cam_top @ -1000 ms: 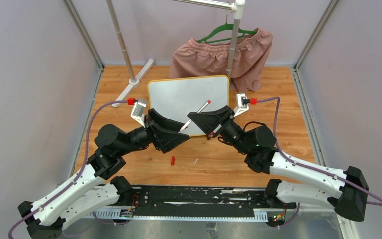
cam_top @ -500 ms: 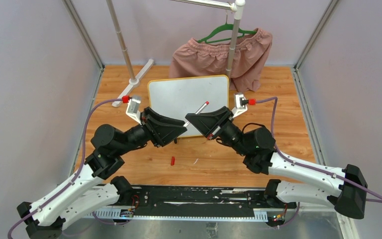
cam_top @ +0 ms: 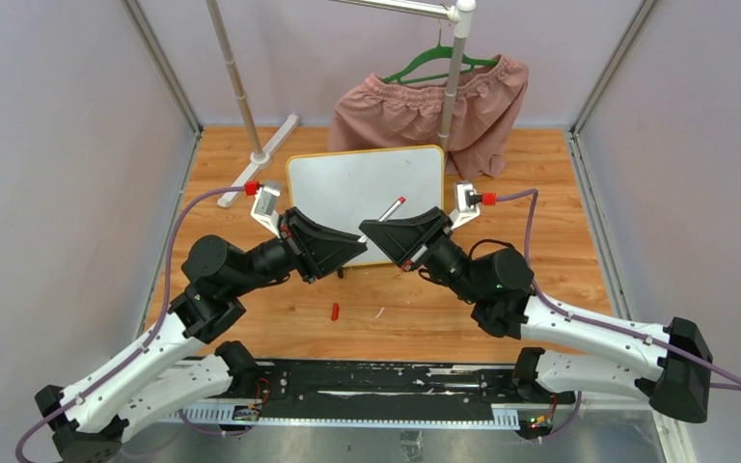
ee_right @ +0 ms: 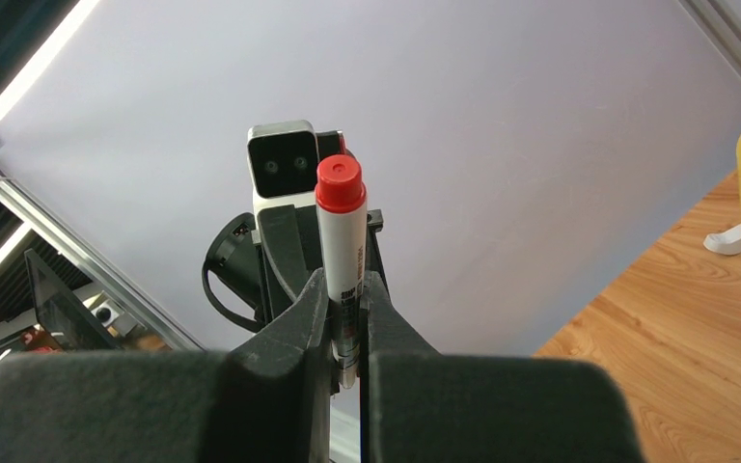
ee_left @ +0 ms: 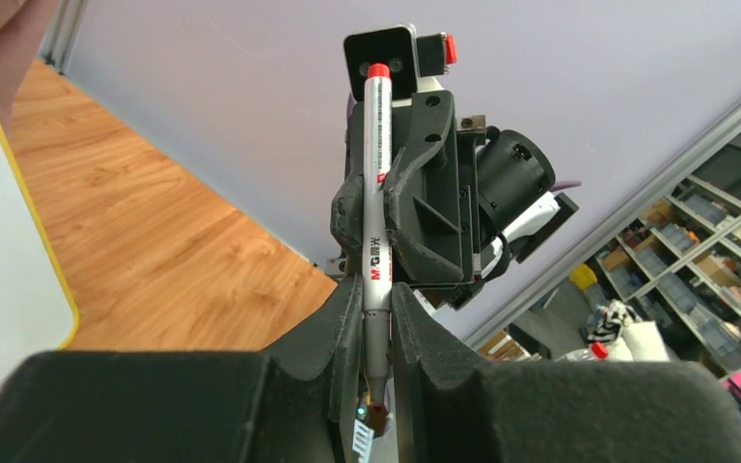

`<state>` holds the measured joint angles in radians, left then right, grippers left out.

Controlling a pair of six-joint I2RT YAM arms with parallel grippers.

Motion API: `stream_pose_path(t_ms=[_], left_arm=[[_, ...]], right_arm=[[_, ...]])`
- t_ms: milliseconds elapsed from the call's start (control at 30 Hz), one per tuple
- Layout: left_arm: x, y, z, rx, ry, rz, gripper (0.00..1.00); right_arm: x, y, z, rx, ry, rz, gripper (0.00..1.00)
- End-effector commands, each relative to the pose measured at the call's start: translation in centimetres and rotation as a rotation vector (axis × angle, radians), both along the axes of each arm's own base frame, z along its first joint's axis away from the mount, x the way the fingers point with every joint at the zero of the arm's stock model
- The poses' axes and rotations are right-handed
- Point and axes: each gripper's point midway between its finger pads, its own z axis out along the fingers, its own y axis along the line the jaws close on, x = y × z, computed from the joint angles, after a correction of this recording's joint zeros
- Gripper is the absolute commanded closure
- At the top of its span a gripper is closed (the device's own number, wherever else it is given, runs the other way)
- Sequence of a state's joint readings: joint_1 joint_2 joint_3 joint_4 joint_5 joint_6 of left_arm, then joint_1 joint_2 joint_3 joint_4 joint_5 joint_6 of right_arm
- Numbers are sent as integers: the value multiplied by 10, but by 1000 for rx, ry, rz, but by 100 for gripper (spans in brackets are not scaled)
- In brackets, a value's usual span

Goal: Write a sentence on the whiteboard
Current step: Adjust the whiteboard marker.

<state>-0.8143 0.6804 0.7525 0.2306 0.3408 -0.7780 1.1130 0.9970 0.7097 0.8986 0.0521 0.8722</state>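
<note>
Clearly, everything turns on how the marker (cam_top: pixel 389 206) lies between the two grippers. Seen from above, its long axis slants from the red end plug at upper right, over the near edge of the whiteboard (cam_top: pixel 347 178), down to the nib at lower left, close to centre frame.

The right gripper (ee_right: pixel 345 289) is clamped on the barrel below the red end. The left gripper (ee_left: pixel 374 304) meets it from the side, across that same axis. Its fingers (ee_left: pixel 343 328) stand tight on either side of the barrel just above the nib, but whether they pinch it I cannot tell. So the nib end lies with the left arm and the tail end with the right.

The whiteboard lies beyond both grippers, in the upper middle of the overhead view. Its white face is bare, so no sentence is on it yet.

This looks like a hand-over to the left arm. That arm would need a firm hold before the right lets go, and would then have to tip the nib toward the board.
</note>
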Motion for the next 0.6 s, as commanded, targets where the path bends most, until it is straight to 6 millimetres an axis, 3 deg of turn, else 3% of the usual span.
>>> stream_pose_path(t_ms=[0,67,133,167,200,233,267,333,400,567], left_arm=[[-10,-1,19,-30,-47,-43,87],[-9,1,18,-31,-47,-34,100],[-7,4,17,-39,-49,-9,100],[-7,7,17,-45,-49,4,100],[-6,9,16,-49,-50,16,100],[-6,12,16,-53,-53,26,100],[-7,14,16,-58,-59,32,100],[-9,17,16,-61,-67,34,100],[-14,17,16,-56,-83,13,100],[-41,7,6,49,-145,-149,100]], right_arm=[[-9,-9,28,77,-40,3,100],[-12,-8,28,58,-57,13,100],[-16,-8,24,19,-74,20,96],[-16,-10,21,-7,-74,15,85],[-18,-14,18,-35,-69,8,65],[-18,-19,12,-70,-61,-4,51],[-18,-24,7,-106,-57,-18,41],[-18,-34,-14,-229,-43,-46,29],[-22,-51,-30,-346,-49,-69,23],[-50,-111,-42,-588,-137,-74,22]])
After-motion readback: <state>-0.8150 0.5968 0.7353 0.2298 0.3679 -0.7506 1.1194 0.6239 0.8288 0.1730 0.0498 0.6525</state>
